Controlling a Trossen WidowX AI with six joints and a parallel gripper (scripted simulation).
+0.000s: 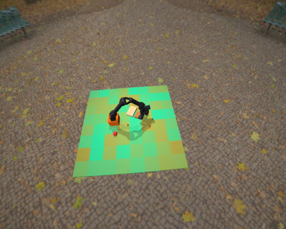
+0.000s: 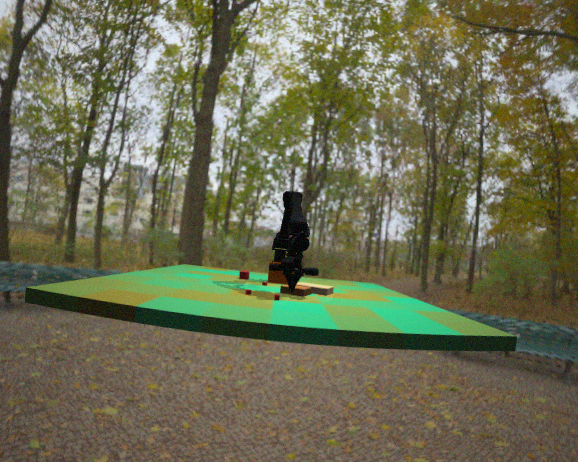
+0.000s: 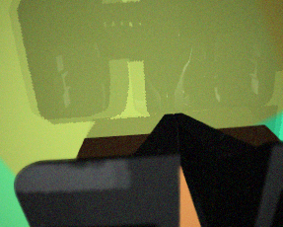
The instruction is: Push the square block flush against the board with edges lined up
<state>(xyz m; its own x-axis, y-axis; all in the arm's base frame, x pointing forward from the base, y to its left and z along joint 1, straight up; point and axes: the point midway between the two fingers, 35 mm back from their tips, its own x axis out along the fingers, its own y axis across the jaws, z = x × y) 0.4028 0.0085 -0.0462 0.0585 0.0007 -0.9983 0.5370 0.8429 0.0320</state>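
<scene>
The square block point(image 1: 137, 114) point(image 2: 302, 290) point(image 3: 110, 146) is orange-brown with dark sides and lies flat. The board point(image 1: 131, 110) point(image 2: 325, 290) is cream and lies flat beside it, on its upper-left side in the top view. Only a narrow strip shows between them there; whether any part touches is too small to tell. My gripper point(image 1: 141, 118) point(image 2: 292, 291) point(image 3: 173, 122) is shut and empty. Its tips are low at the block's far side from the arm's base, and the fingers hide part of the block. Contact with it is unclear. The board is not in the wrist view.
The orange base point(image 1: 114, 120) stands left on the green patchwork platform point(image 1: 139, 163). A larger red cube point(image 1: 115, 133) point(image 2: 244, 274) lies near it. Small red cubes lie around the arm's shadow, one point(image 1: 127, 125) between base and block, another point(image 1: 149, 126) beyond the gripper.
</scene>
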